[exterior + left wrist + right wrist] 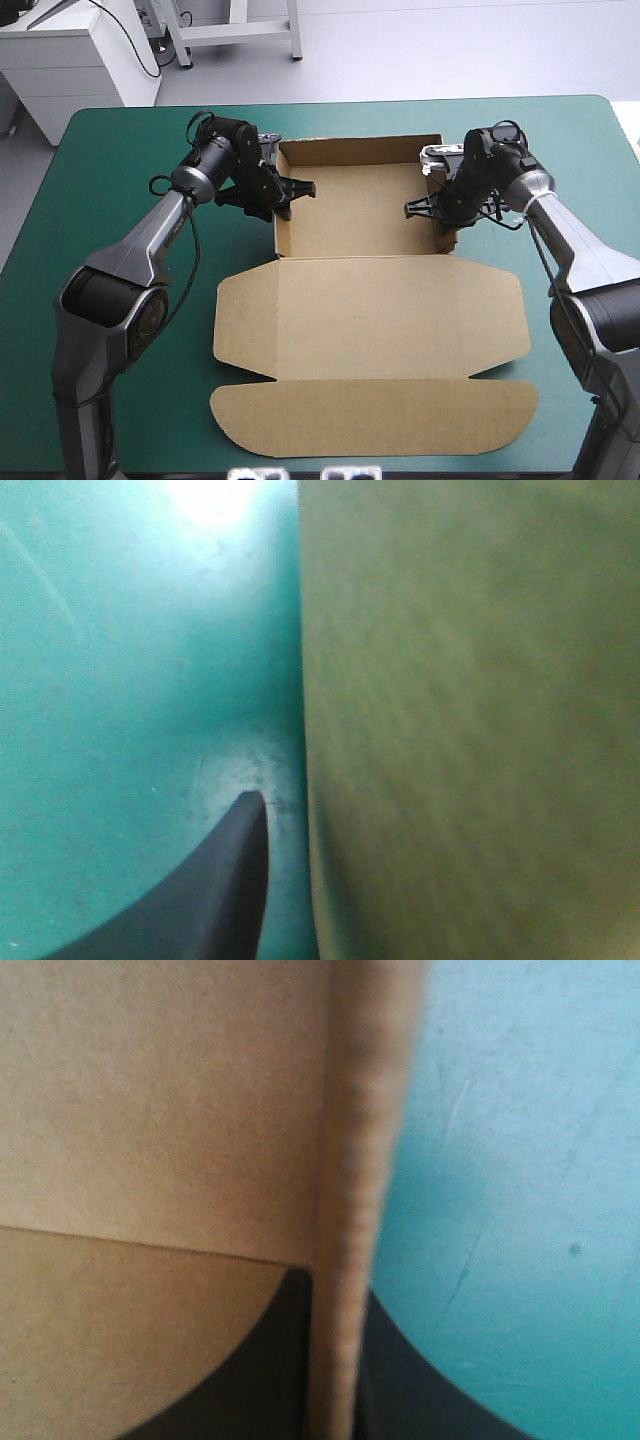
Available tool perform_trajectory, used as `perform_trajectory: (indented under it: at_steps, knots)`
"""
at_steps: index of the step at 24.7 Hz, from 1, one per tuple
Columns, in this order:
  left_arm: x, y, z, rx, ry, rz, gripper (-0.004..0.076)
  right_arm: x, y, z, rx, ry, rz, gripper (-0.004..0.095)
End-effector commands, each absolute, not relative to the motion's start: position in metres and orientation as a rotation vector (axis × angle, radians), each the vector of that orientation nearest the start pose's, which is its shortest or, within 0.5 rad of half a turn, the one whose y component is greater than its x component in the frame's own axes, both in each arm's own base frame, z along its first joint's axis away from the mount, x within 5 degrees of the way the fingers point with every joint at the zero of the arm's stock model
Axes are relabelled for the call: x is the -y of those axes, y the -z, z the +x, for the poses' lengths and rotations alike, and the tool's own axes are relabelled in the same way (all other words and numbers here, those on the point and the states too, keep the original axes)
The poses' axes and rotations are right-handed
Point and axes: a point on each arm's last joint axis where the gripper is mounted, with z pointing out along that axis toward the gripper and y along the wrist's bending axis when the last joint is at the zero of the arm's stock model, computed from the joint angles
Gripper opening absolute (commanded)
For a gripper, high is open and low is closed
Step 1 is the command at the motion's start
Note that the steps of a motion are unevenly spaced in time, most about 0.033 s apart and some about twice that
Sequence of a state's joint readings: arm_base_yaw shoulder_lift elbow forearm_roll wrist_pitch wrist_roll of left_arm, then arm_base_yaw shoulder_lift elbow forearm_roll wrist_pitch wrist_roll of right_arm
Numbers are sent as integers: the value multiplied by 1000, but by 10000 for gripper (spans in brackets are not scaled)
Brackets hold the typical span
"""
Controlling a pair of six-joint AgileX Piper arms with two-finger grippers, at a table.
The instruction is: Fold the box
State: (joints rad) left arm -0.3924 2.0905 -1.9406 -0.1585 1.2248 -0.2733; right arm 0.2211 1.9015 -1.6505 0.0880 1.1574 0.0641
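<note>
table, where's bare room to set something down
Bare cover at both far corners, outside the arms, and a thin strip between the box and the far edge. Crowded at the tray's side walls, where the left gripper and right gripper clamp; the lid fills the near middle.

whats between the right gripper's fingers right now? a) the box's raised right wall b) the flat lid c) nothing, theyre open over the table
a: in the right wrist view the right gripper has a black finger on each side of the upright wall edge of the box, and the high view puts it at the tray's right wall, away from the flat lid.
</note>
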Motion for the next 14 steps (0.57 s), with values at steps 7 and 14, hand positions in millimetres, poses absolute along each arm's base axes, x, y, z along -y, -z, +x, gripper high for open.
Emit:
perform_trajectory:
  at_steps: [7, 14]
  knots:
    - [182, -284, 404, -2910, 325, 176, -8, -93, -292, 393, -2790, -199, -160, 2]
    - [186, -286, 402, -2891, 396, 330, 63, -93, -291, 390, -2819, -200, -168, 462]
